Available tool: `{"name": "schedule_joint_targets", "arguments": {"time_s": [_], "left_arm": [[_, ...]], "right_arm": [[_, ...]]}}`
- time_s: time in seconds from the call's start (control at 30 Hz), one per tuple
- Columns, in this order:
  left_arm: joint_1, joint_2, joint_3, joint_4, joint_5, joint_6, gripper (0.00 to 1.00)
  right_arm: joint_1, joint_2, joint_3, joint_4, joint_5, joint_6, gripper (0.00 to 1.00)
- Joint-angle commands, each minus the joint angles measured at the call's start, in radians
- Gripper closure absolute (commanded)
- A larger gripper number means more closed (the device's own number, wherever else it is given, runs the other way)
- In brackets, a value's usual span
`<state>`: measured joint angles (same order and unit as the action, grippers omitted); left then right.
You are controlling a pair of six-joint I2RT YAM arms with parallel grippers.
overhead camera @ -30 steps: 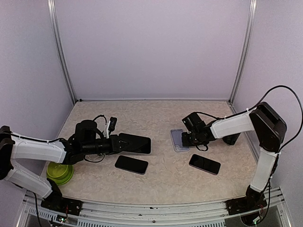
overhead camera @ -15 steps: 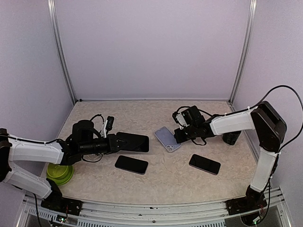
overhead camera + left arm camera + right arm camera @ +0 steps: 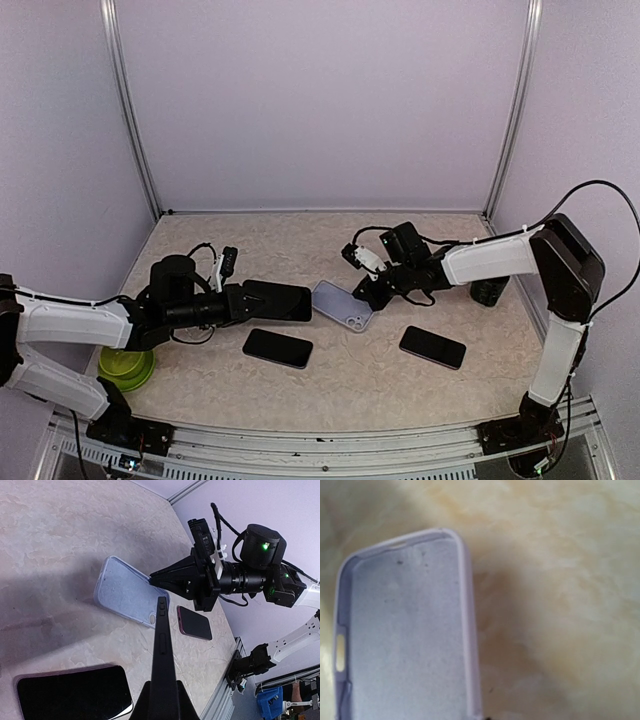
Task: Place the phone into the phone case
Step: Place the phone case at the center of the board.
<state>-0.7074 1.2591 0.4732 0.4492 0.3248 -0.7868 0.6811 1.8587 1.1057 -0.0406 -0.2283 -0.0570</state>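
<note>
The phone case (image 3: 342, 305) is pale lavender with rounded corners, a raised rim and a camera cut-out. It sits open side up, its lining lightly speckled. The right gripper (image 3: 372, 296) is pinched closed on the case's right-hand rim. Left of the case, the left gripper (image 3: 243, 303) clamps a black phone (image 3: 282, 302), held flat with its far end at the case's left end. A second phone (image 3: 277, 347) lies on the table (image 3: 340, 385) nearer the arm bases than the case and to its left. A third phone (image 3: 432, 347) lies to its right.
</note>
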Motion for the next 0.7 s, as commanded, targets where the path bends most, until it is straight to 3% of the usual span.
{"name": "schedule_joint_targets", "arguments": {"time_s": [0.0,0.4,0.67], "left_arm": [[0.005,-0.011,0.009,0.086,0.009,-0.012,1.0],[0.005,0.027,0.012,0.121,0.038,-0.039,1.0],[0.005,0.042,0.025,0.12,0.043,-0.04,1.0]], "right_arm": [[0.012,0.04,0.062,-0.077,-0.038,-0.141,1.0],[0.047,0.128,0.15,-0.147,0.1,-0.227,1.0],[0.047,0.136,0.172,-0.122,0.144,-0.141,0.58]]}}
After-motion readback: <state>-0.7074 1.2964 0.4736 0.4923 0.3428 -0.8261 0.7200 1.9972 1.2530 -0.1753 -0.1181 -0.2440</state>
